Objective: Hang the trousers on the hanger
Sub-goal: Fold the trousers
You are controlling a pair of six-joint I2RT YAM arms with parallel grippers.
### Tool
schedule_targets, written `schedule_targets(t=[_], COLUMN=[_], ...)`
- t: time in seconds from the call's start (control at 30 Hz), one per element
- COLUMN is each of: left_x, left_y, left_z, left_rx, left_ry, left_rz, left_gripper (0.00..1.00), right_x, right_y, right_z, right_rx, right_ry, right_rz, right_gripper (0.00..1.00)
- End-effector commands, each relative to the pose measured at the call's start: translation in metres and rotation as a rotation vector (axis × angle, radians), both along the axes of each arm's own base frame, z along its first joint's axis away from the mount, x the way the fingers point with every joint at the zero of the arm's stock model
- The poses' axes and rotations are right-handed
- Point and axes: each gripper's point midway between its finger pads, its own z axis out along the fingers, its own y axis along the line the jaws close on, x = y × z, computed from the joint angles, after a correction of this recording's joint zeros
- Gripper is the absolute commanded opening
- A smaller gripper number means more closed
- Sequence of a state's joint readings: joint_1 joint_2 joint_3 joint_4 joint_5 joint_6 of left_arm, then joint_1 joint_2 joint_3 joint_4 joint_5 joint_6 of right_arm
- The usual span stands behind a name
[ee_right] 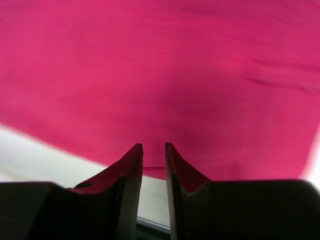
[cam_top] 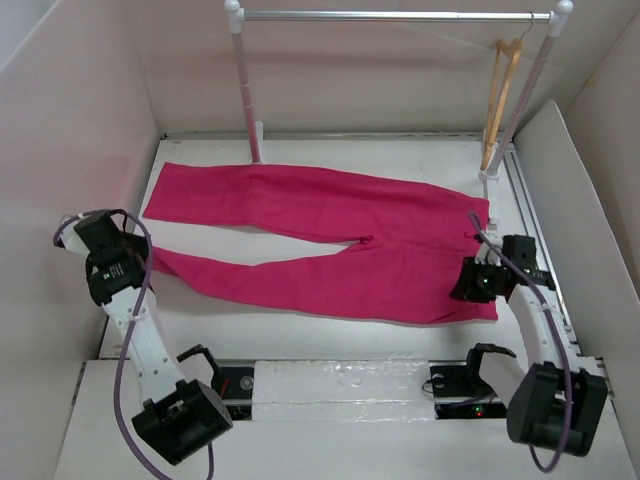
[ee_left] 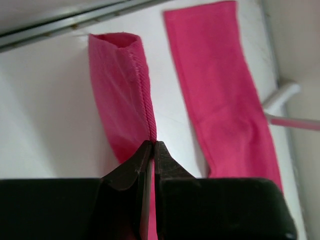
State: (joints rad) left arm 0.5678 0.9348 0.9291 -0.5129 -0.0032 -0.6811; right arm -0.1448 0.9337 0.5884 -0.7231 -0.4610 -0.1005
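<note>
Standing at the bench (cam_top: pixel 200 322), I am watching the left hand (ee_left: pixel 152 146) pinching the hem end of the near leg, its fingers pressed together on the stitched edge with a sliver of pink showing between them. The trousers (cam_top: pixel 330 235) are lying flat across the middle of the bench, both legs running out to the left and the waist to the right, only the held hem end of the cloth off the surface so far. Over at the waist end, the right hand (ee_right: pixel 154 146) is hovering low at the near corner with its fingers standing a narrow way apart; the cloth edge is lying just past the tips and nothing is sitting between them. The hanger (cam_top: pixel 500 100) is hanging at the far right of the rack (cam_top: pixel 395 16), well apart from the garment.

To my eye the step in hand is getting a grip on both ends before any more lifting. Doing it well is probably meaning this: the right hand is wanting to slide forward until the waistband is fully between its fingers, taking both layers and not only the top one, then closing firmly. The left pinch is looking shallow, right at the seam, so a gentle, even lift from both sides is seeming wiser than a quick pull that might be slipping the hem free.
</note>
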Motion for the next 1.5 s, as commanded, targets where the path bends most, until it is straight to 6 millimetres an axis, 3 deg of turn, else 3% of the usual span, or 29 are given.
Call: schedule_targets(t=[0.0, 0.03, 0.1, 0.13, 0.27, 0.47, 0.57, 0.63, 0.8, 0.93, 0.97, 1.0, 1.07, 1.17, 1.2, 1.27, 1.3, 1.37, 1.4, 1.47], left_x=[0.019, 0.02, 0.022, 0.022, 0.031, 0.04, 0.041, 0.041, 0.042, 0.043, 0.043, 0.044, 0.043, 0.045, 0.047, 0.05, 0.055, 0.061, 0.071, 0.072], left_y=[-0.026, -0.031, -0.042, -0.045, -0.056, -0.055, -0.053, -0.05, -0.039, -0.033, -0.03, -0.028, -0.023, -0.015, -0.007, 0.0, 0.005, 0.01, 0.019, 0.024], left_z=[0.028, 0.031, 0.037, 0.038, 0.032, 0.004, -0.012, -0.021, -0.026, -0.028, -0.028, -0.027, -0.031, -0.031, -0.024, -0.027, -0.014, -0.02, -0.02, -0.02], left_rx=[-0.012, -0.018, -0.028, -0.04, -0.086, -0.112, -0.123, -0.121, -0.091, -0.078, -0.069, -0.066, -0.054, -0.035, -0.009, -0.001, 0.016, 0.007, 0.006, 0.015], left_ry=[-0.184, -0.203, -0.242, -0.251, -0.267, -0.222, -0.197, -0.173, -0.137, -0.118, -0.114, -0.112, -0.089, -0.065, -0.062, -0.019, -0.033, 0.013, 0.044, 0.063], left_rz=[-0.099, -0.116, -0.148, -0.155, -0.197, -0.201, -0.194, -0.187, -0.15, -0.13, -0.122, -0.117, -0.094, -0.071, -0.049, -0.033, -0.029, -0.024, -0.018, -0.002], left_gripper=[0.0, 0.0, 0.0, 0.0, 0.0, 0.0, 0.0, 0.0, 0.0, 0.0, 0.0, 0.0, 0.0, 0.0, 0.0, 0.0, 0.0, 0.0, 0.0, 0.0], right_x=[-0.003, 0.0, -0.009, -0.017, -0.031, -0.041, -0.029, -0.024, -0.019, -0.022, -0.019, -0.014, -0.01, 0.018, 0.038, 0.05, 0.066, 0.082, 0.098, 0.11], right_y=[-0.048, -0.075, -0.097, -0.123, -0.151, -0.152, -0.131, -0.112, -0.092, -0.1, -0.102, -0.106, -0.109, -0.118, -0.12, -0.124, -0.124, -0.125, -0.13, -0.131], right_z=[-0.018, -0.009, -0.01, -0.01, -0.019, -0.027, -0.032, -0.039, -0.057, -0.056, -0.052, -0.044, -0.03, 0.018, 0.05, 0.071, 0.094, 0.099, 0.113, 0.111], right_rx=[-0.059, -0.099, -0.143, -0.182, -0.147, -0.143, -0.101, -0.071, -0.039, -0.091, -0.096, -0.105, -0.13, -0.171, -0.207, -0.251, -0.274, -0.298, -0.343, -0.347], right_ry=[0.085, 0.09, 0.16, 0.193, 0.227, 0.308, 0.278, 0.29, 0.332, 0.332, 0.314, 0.277, 0.255, 0.122, 0.031, -0.004, -0.064, -0.064, -0.092, -0.098], right_rz=[-0.213, -0.309, -0.368, -0.471, -0.628, -0.68, -0.669, -0.609, -0.589, -0.632, -0.64, -0.645, -0.647, -0.611, -0.574, -0.546, -0.504, -0.447, -0.435, -0.421], right_gripper=[0.31, 0.34, 0.35, 0.38, 0.49, 0.58, 0.63, 0.63, 0.61, 0.54, 0.32, 0.19, 0.04, 0.0, 0.0, 0.0, 0.0, 0.0, 0.0, 0.0])
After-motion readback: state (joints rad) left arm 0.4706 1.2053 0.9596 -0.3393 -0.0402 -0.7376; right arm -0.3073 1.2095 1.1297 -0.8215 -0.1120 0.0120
